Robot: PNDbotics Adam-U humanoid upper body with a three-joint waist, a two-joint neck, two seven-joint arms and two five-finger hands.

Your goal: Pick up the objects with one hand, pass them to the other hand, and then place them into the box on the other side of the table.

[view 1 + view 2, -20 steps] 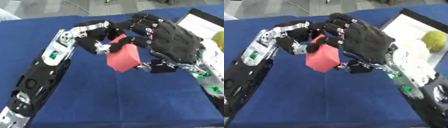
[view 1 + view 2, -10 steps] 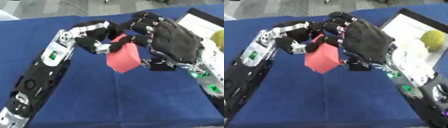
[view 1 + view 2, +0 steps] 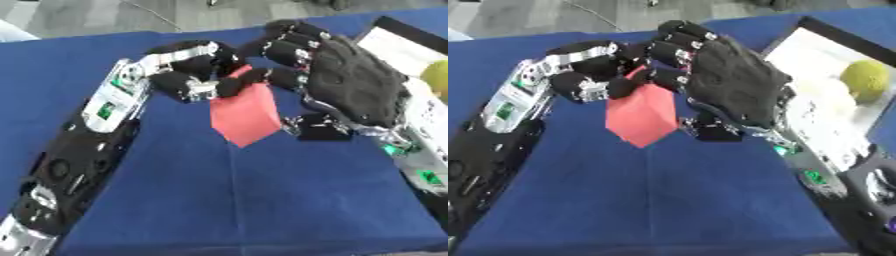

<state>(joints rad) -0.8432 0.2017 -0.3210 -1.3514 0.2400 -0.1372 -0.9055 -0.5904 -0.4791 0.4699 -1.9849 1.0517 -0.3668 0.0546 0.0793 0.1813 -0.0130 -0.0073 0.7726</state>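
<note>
At frame centre, the left hand (image 3: pixel 197 75) and right hand (image 3: pixel 350 87) both curl around the red block (image 3: pixel 246 114).

Left hand (image 3: pixel 194 75) and right hand (image 3: pixel 350 85) both curled on red block (image 3: pixel 245 114) above blue table (image 3: pixel 262 200)

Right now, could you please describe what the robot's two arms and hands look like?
The left hand has black fingers with silver joints. Its forearm carries a pale silver-grey panel with small green markings, then turns black lower down. The right hand has a broad matt-black back and segmented black fingers. Its wrist shows silver metal and green spots.
</note>
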